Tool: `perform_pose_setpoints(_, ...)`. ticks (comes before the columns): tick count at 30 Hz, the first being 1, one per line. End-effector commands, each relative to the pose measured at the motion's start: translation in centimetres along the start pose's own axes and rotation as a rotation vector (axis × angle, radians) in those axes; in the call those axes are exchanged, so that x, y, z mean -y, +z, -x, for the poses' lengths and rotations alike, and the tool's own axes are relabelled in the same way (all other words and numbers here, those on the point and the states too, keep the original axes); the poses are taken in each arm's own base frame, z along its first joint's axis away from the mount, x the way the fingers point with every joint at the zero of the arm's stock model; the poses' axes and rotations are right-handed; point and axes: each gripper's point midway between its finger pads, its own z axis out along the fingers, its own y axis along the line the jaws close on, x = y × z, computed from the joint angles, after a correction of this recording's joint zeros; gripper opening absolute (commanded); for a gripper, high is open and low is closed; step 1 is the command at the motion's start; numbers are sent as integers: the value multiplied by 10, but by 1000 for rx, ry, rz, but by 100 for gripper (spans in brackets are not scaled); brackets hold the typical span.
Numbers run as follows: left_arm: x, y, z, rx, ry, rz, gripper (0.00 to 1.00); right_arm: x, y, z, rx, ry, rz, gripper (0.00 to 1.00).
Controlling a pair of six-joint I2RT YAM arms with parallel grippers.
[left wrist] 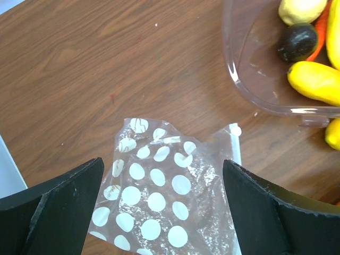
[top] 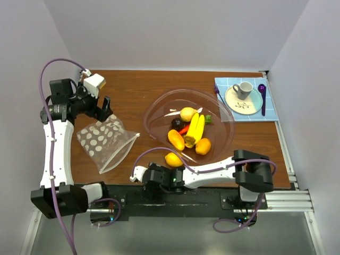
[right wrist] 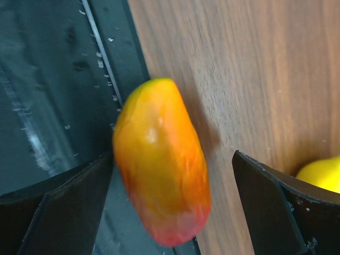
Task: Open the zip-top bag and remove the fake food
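I am holding my left claw (left wrist: 164,199) wide over the bag (left wrist: 156,180), gripping nothing. The bag is lying flat on the table (left wrist: 106,64), left of the bowl (left wrist: 249,90) and apart from it. It is clear with white dots. Its zip strip (top: 121,153) is running diagonally along the edge that faces the bowl's near-left side. From above the bag looks close to square, so I cannot pick out a long axis.

My right claw (right wrist: 170,180) is standing wide too, with one finger on either side of an orange-red mango (right wrist: 159,159), not clamping it. The mango is lying at the table's near edge, on the near side of the bowl and partly over the black rail (right wrist: 53,79). Its long axis is running along the gap between my fingers. The rail-side finger is just beside it; the other is well apart.

A yellow piece (top: 173,159) is sitting just outside the bowl's near rim. The rest of the food (top: 195,130) is lying in the bowl.

To the right of the bowl a blue mat (top: 271,111) is carrying a plate (top: 236,103), a cup (top: 244,88), a fork (top: 219,95) and a spoon (top: 262,98). The plate's dark mark is too small to read.
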Motion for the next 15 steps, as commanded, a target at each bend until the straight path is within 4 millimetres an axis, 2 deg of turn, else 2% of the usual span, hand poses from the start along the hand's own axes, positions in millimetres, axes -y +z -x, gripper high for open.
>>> perform_pose_setpoints(1, 14, -8, 2, 19, 7, -38, 100, 0, 12, 6, 18, 49, 55, 96)
perform_pose_setpoints(2, 13, -8, 1, 21, 11, -31, 100, 1, 14, 5, 16, 57, 52, 92)
perform_pose_setpoints(5, 13, -5, -2, 25, 10, -25, 100, 17, 12, 14, 37, 96, 28, 56)
perform_pose_setpoints(6, 14, -4, -5, 24, 8, -31, 100, 23, 3, 25, 73, 109, 18, 31)
perform_pose_setpoints(8, 16, 1, -15, 4, 10, -29, 100, 47, -12, 47, 132, 124, -48, 0)
perform_pose_setpoints(9, 21, 4, -17, 0, 24, -24, 100, 59, -30, 65, 191, 141, -76, 0)
perform_pose_setpoints(10, 28, 7, -28, -8, 35, -20, 100, 78, -38, 73, 219, 160, -109, 0)
perform_pose_setpoints(11, 27, 10, -27, 2, 60, 17, 100, 94, -52, 89, 263, 183, -148, 0)
perform_pose_setpoints(12, 39, 15, -27, 4, 86, -7, 100, 109, -61, 97, 290, 205, -181, 0)
perform_pose_setpoints(13, 48, 19, -34, -7, 85, -29, 100, 137, -76, 104, 330, 250, -230, 0)
perform_pose_setpoints(15, 73, 28, -36, -7, 69, -124, 100, 177, -95, 115, 381, 326, -324, 0)
